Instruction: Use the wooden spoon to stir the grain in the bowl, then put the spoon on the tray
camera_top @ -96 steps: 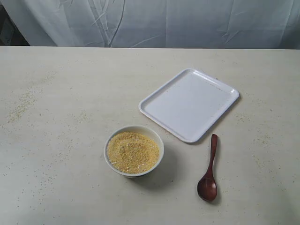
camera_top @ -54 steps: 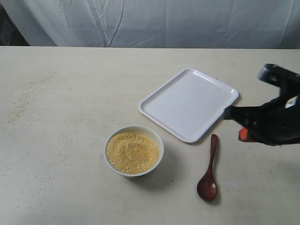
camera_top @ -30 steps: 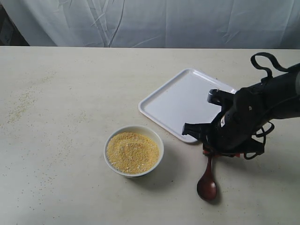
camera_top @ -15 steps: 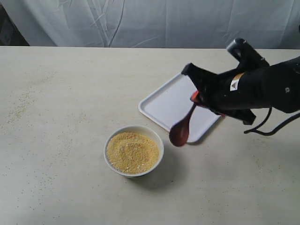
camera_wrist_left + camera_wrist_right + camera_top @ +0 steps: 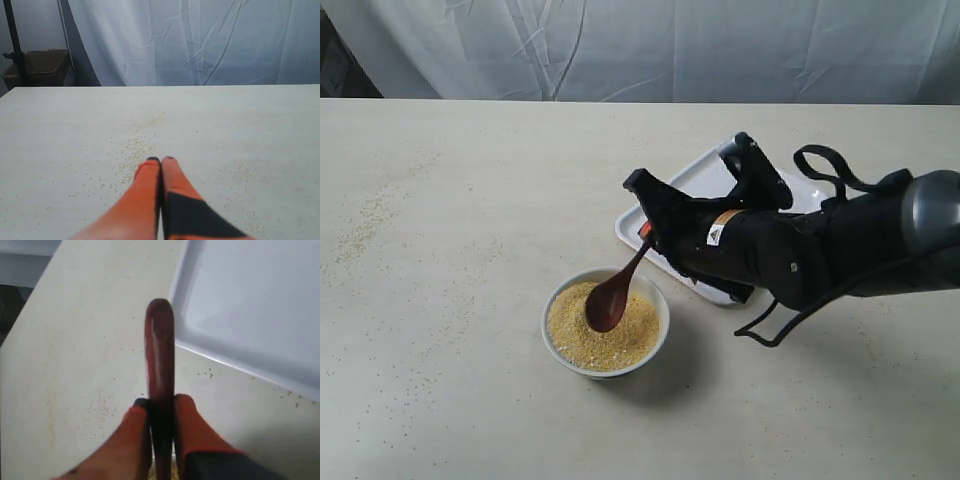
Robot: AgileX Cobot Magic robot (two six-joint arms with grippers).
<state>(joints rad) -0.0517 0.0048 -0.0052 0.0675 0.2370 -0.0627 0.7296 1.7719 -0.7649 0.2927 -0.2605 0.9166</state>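
Observation:
The white bowl (image 5: 655, 300) holds a mound of yellow grain (image 5: 638, 330). My right gripper (image 5: 648, 236) reaches across from the right and is shut on the handle of the dark wooden spoon (image 5: 610, 299), whose oval end dips into the grain. In the right wrist view the spoon handle (image 5: 159, 347) sticks out between the orange fingers (image 5: 194, 426) of the right gripper (image 5: 161, 407), beside the tray corner (image 5: 240, 295). The white tray (image 5: 692, 195) lies behind the arm, partly hidden. My left gripper (image 5: 161, 162) is shut on nothing above bare table; it does not show in the exterior view.
Loose yellow grains (image 5: 136, 145) are scattered on the pale tabletop (image 5: 450, 220), mostly at its left. A white cloth backdrop (image 5: 640, 45) hangs behind the table. A brown box (image 5: 42, 67) stands beyond the table's far edge in the left wrist view.
My right arm came in from the right, closed on the spoon lying right of the bowl, lifted it, and carried it left until its oval end entered the grain.

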